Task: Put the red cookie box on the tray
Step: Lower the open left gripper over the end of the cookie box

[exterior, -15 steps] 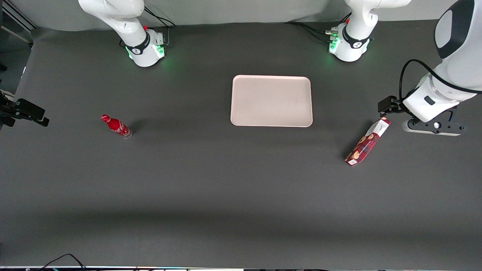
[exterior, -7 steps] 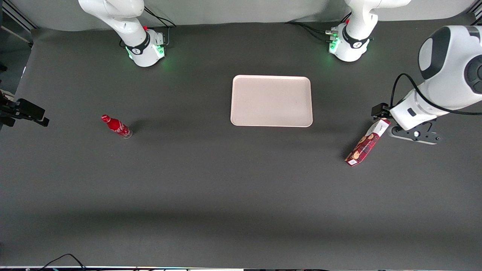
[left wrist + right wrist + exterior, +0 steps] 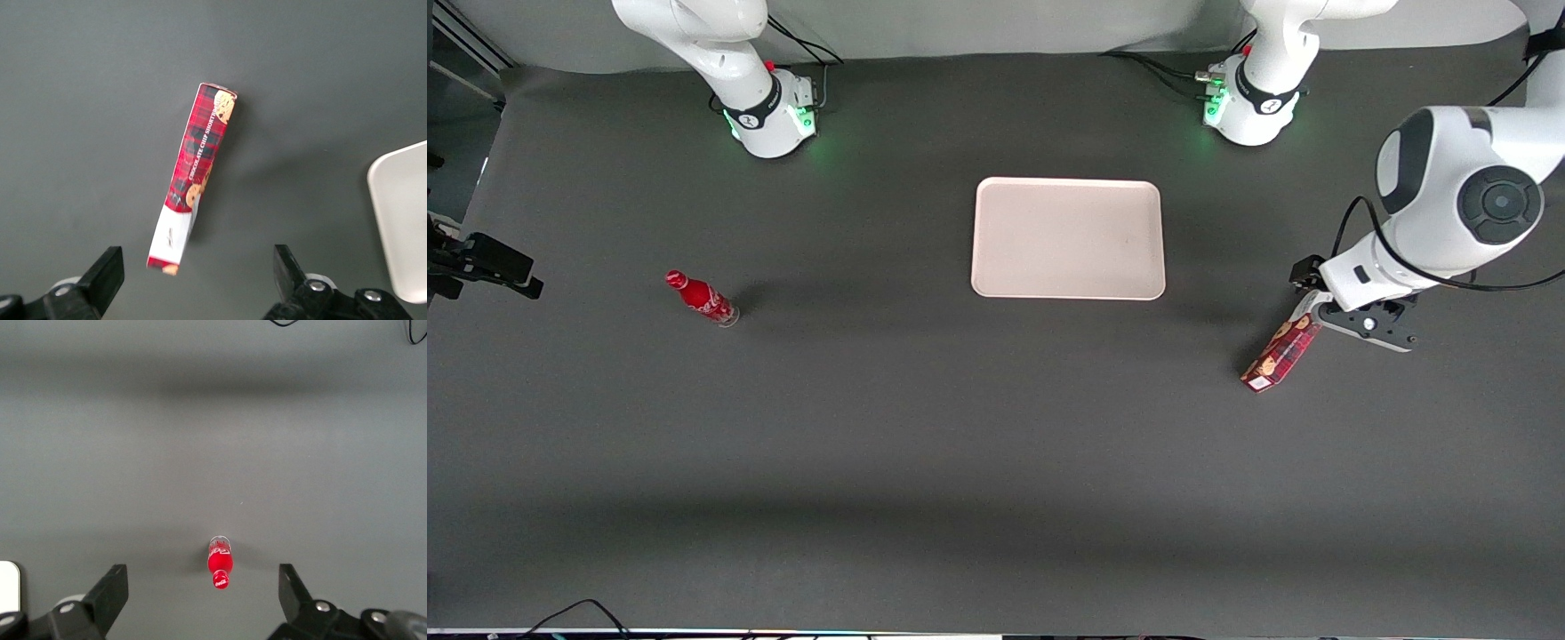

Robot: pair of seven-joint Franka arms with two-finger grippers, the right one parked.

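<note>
**Hovering over the cookie box**

Looking down the worktop (image 3: 925, 462), we find our gripper (image 3: 197, 277) hanging above the white end of the red cookie box (image 3: 195, 176), toward the working arm's end of the worktop. In the wrist view its two black fingers (image 3: 103, 277) stand wide apart, one on each side of the box's white end, and neither touches the cardboard. We see dark worktop between each finger and the box.

The red cookie box (image 3: 1282, 351) lies flat on the worktop, set at a slant to the worktop's edges. Its white end is partly covered by our wrist in the front view, while its plaid end points toward the front camera's edge of the worktop. The lettering along its side and the cookie pictures show plainly from the wrist.

The tray (image 3: 1067, 238) sits near the middle of the worktop, closer to the arm bases' edge than the box is, with its long sides running along the worktop's length. The box lies well apart from it, off the tray's corner on the working arm's end. Two rounded corners of the tray (image 3: 400, 220) show in the wrist view as well.

A small red bottle (image 3: 702, 299) stands toward the parked arm's end of the worktop, well apart from the tray.
</note>
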